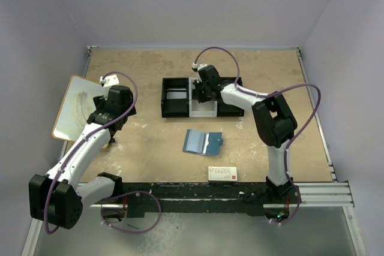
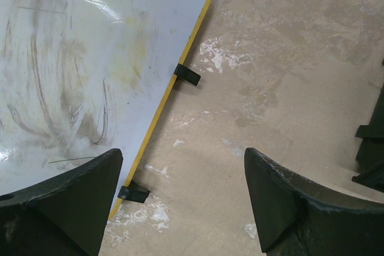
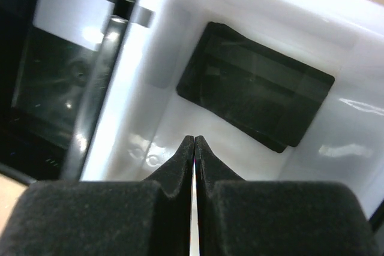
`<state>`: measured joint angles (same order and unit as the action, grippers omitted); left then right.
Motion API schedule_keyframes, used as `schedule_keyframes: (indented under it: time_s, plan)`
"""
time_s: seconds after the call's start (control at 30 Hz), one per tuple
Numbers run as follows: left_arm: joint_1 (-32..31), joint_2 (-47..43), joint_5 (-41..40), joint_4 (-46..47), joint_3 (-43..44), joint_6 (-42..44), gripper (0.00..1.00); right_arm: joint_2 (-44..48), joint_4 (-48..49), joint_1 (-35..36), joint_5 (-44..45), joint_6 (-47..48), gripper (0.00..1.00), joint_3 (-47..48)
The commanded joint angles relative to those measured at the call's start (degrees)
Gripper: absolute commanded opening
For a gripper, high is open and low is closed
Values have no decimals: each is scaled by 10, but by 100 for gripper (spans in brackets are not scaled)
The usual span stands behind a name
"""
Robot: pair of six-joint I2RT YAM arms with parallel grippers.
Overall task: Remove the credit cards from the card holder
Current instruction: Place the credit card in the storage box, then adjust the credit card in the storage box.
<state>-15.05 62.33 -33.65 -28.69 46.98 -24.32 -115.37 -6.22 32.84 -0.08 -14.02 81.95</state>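
The blue card holder (image 1: 203,142) lies open on the table, apart from both grippers; no card shows in it. A pale grey-white card (image 1: 177,94) lies in the left black compartment of the tray (image 1: 171,111), and it also shows in the right wrist view (image 3: 63,10). My right gripper (image 1: 204,95) is down in the tray's white middle compartment (image 3: 360,76), its jaws shut with nothing showing past the tips (image 3: 194,139), next to a dark rectangular thing (image 3: 255,91). The gold-yellow card is out of view. My left gripper (image 2: 183,199) is open and empty over bare table.
A white board with a yellow rim (image 1: 78,107) lies at the left, its edge (image 2: 162,112) under my left gripper. A white box with red print (image 1: 222,173) sits near the front edge. The table is walled on three sides.
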Motion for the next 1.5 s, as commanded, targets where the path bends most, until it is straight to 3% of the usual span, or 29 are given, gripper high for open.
schedule_keyframes:
  time_s: [0.0,0.6,0.9,1.23,1.33,1.47]
  plan:
    - [2,2,1,19,7,12,80,-31,-20,-1,67,-29,3,35]
    - [2,2,1,19,7,12,79,-65,-22,19,142,-31,5,58]
    - [2,0,3,19,7,12,79,-65,9,41,245,-60,6,42]
    - [2,0,9,19,8,13,79,-53,-9,41,240,-47,7,66]
    - [2,2,12,20,8,15,79,-2,-11,42,217,-45,10,57]
    - [2,3,16,20,8,15,79,91,-13,42,223,-63,30,27]
